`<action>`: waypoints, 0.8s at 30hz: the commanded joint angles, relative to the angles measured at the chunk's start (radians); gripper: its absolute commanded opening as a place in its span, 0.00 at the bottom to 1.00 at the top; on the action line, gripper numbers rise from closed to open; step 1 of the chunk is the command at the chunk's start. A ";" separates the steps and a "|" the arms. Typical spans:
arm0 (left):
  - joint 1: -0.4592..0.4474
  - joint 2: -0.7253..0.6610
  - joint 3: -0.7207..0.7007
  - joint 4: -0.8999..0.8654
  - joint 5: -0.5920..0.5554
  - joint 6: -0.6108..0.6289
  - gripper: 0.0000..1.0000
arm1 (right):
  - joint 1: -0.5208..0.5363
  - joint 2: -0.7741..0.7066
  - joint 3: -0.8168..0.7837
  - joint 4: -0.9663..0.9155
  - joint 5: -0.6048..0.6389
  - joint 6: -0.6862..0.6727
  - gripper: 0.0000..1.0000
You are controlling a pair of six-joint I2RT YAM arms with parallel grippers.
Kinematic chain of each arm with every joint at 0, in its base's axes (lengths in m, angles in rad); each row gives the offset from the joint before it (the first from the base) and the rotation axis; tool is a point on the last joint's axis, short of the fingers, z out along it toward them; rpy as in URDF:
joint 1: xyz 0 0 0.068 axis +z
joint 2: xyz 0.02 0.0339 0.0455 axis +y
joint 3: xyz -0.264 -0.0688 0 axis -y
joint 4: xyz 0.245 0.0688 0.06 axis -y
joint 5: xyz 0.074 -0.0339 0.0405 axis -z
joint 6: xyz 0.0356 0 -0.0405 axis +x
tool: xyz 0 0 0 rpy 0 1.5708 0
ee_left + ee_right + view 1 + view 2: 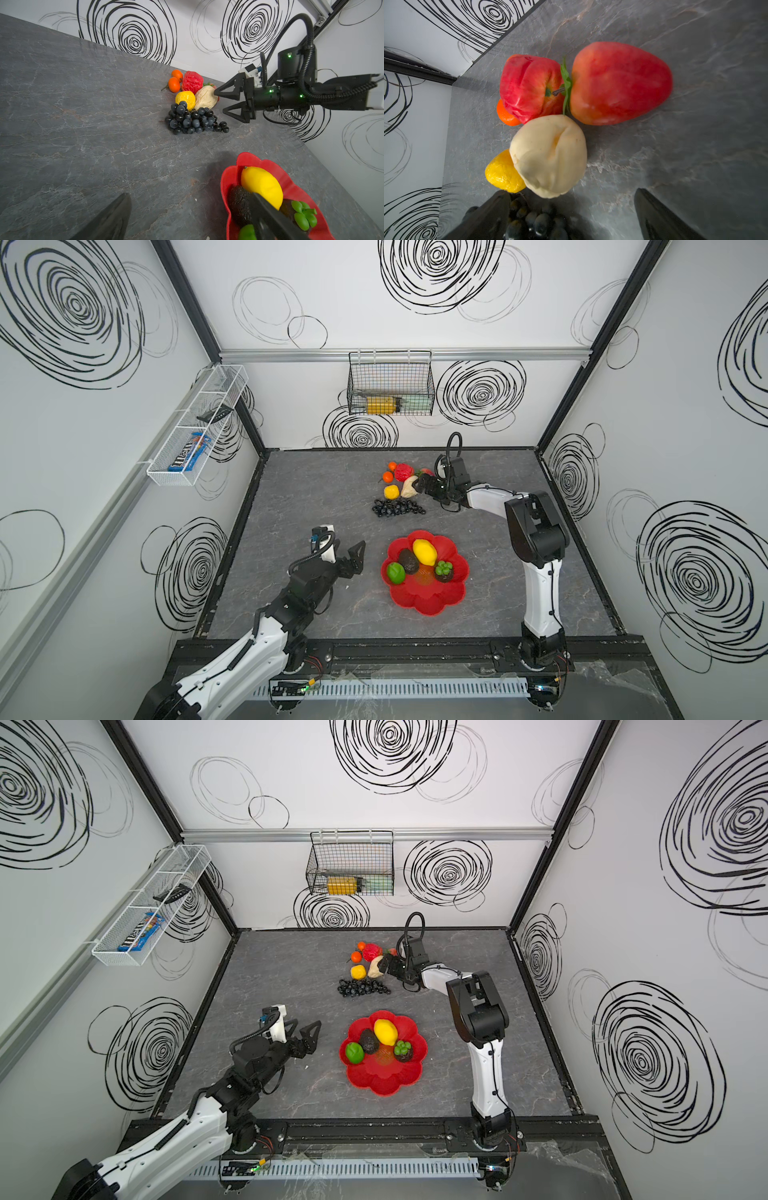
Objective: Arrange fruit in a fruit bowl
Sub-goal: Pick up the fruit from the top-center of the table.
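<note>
Your right pincer gapes open at the beige piece in the worktop pile; closing off-centre could squirt it into the grapes. Your left pincer, open and empty, hangs beside the red bowl.

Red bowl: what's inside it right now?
Four pieces: a yellow lemon, a dark avocado beside it, a green lime, and a second dark piece with a green cluster on top. The bowl floor around them is bare.
</note>
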 commanded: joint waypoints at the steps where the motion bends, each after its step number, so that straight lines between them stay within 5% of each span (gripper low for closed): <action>1: 0.008 0.006 0.002 0.051 0.018 -0.006 0.93 | 0.025 0.030 0.059 -0.031 0.009 0.031 0.98; 24: 0.010 0.028 0.002 0.064 0.029 -0.008 0.93 | 0.045 0.176 0.210 -0.117 0.084 0.079 0.83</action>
